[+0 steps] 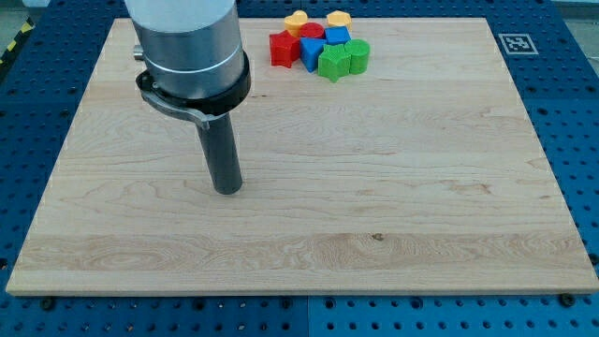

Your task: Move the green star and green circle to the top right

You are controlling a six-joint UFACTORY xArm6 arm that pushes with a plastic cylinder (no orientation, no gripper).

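Camera view gives you the pale wooden board surface (393, 187) on a blue perforated bench (580, 112). Take the green star-shaped block (332, 63) as your landmark: it sits in a tight cluster near the board's top edge. The green round block (357, 55) touches it on the view's right. Toward the view's left of the star you find a blue block (311, 52) and a red block (283, 49); above it lie another red block (312, 33), a second blue block (337, 36) and two yellow blocks (297, 19) (339, 18). My tip (227, 190) rests well below and left of the star, touching no block. You have no fingers here, only the rod. Bare board stretches right of the star to the top-right corner.
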